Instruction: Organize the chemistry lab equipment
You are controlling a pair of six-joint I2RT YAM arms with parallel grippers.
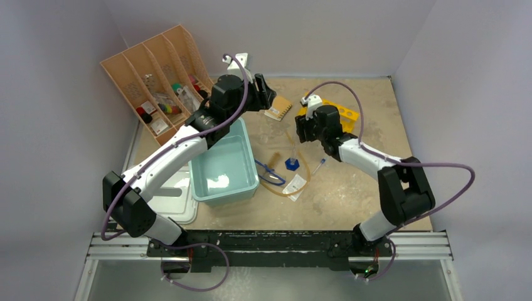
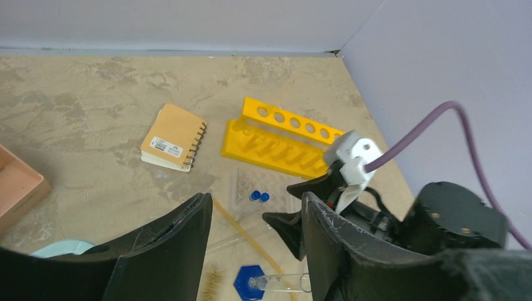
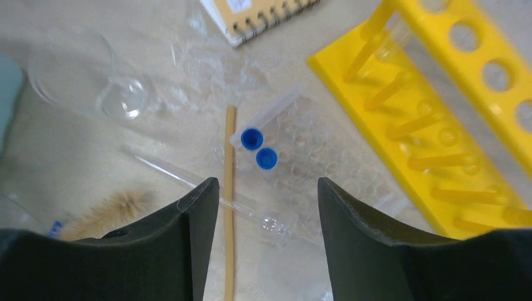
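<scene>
Right wrist view: right tool (image 3: 268, 188) spread, holding nothing, above two capped tubes (image 3: 252, 138) that lie on a clear tray (image 3: 313, 157) beside the yellow rack (image 3: 433, 119). Tubing (image 3: 229, 188) and brush (image 3: 116, 210) lie on the tabletop (image 3: 75, 163). Left tool (image 2: 256, 207) spread, empty, near the notebook (image 2: 170, 138). Cylinder (image 1: 292, 160) stands upright just beside the goggles (image 1: 271, 175), right of the tub (image 1: 223, 166).

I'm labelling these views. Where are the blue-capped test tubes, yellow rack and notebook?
blue-capped test tubes (image 3: 252, 138): right wrist view, on one blue cap.
yellow rack (image 2: 271, 151): left wrist view, on its pegged base.
notebook (image 2: 175, 128): left wrist view, on its tan cover.
</scene>
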